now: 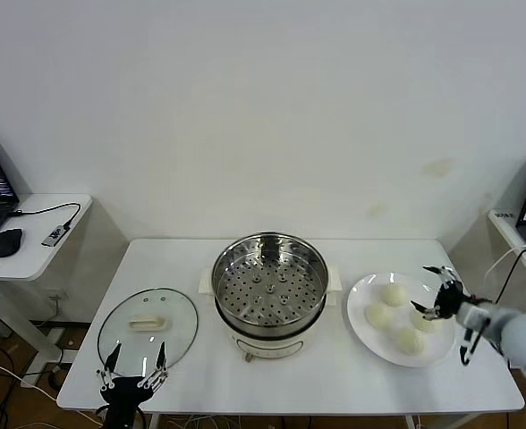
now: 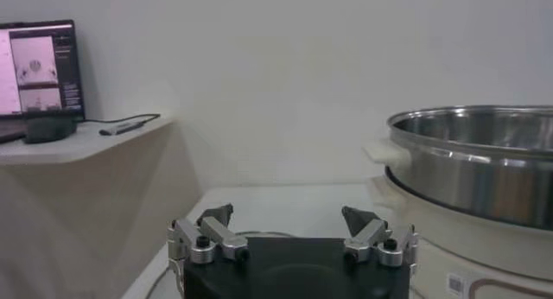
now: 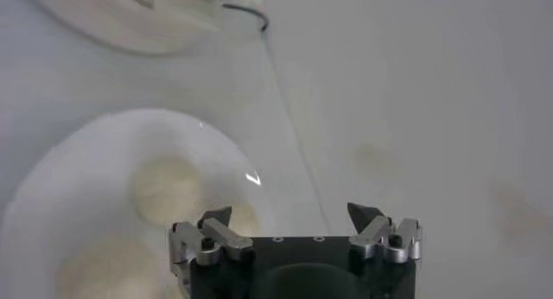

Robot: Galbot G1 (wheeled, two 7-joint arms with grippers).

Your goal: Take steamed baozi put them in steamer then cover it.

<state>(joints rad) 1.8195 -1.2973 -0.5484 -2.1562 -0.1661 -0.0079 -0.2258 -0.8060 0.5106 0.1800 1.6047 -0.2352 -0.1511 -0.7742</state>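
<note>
4 baozi on white plate, right of empty steamer mid-bench; glass cover flat to its left. Right hand wide, empty, at plate's far edge above buns; left hand wide, parked at cover's near rim.

Left wrist view: fingers spread, nothing held, steamer wall beside.

Right wrist view: fingers spread over bun. Best centred on 1 bun, lowered straight, closed softly to avoid squashing.
</note>
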